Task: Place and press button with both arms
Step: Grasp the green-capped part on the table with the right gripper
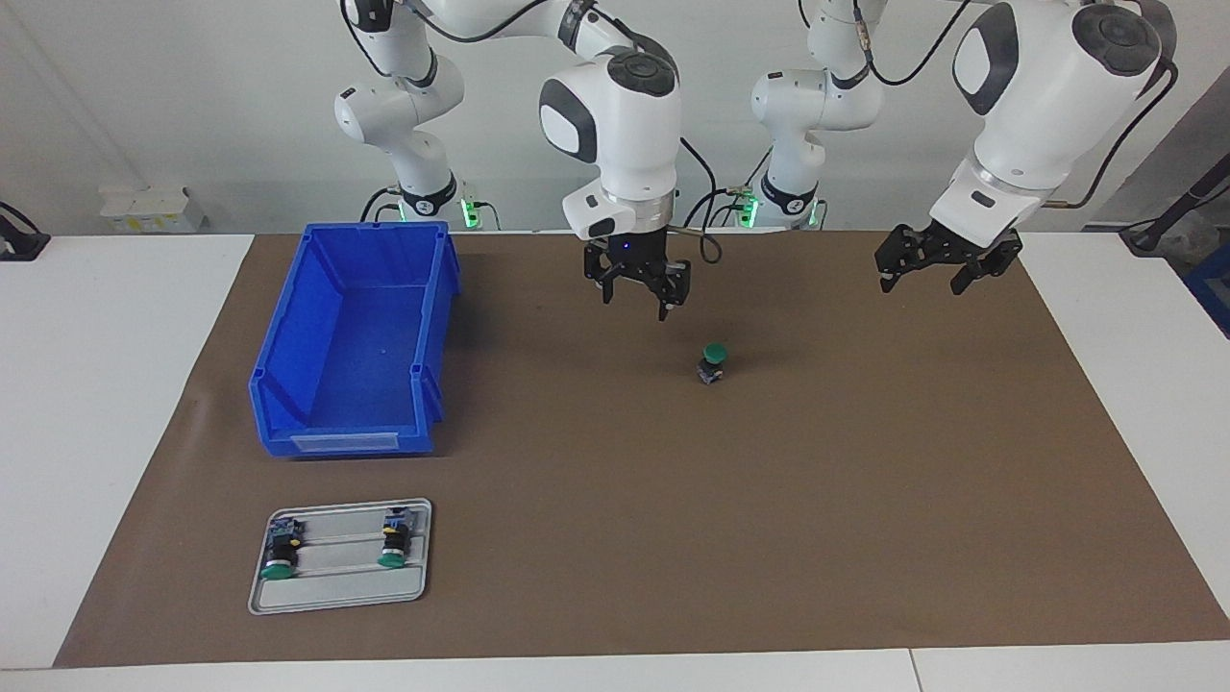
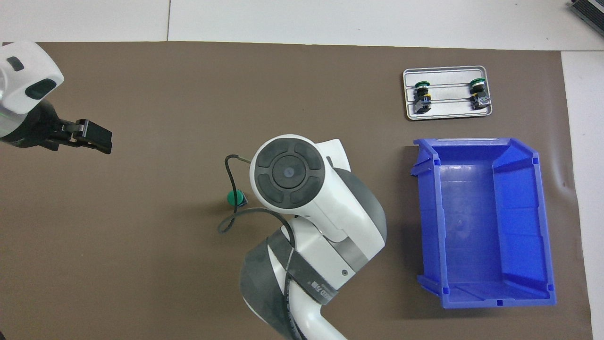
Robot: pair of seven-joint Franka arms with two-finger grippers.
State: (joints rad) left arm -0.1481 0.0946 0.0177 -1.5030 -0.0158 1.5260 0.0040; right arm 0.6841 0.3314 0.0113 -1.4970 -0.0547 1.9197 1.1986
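A green-capped button (image 1: pixel 711 363) stands upright on the brown mat near the table's middle, and shows in the overhead view as a green cap (image 2: pixel 234 197) beside the right arm's wrist. My right gripper (image 1: pixel 636 296) hangs open and empty in the air just beside the button, not touching it. Its own wrist hides it in the overhead view. My left gripper (image 1: pixel 922 283) is open and empty, raised over the mat at the left arm's end (image 2: pixel 94 137), well away from the button.
An empty blue bin (image 1: pixel 356 336) (image 2: pixel 486 222) sits toward the right arm's end. Farther from the robots than the bin lies a grey tray (image 1: pixel 336 591) (image 2: pixel 448 111) holding two more green buttons on their sides.
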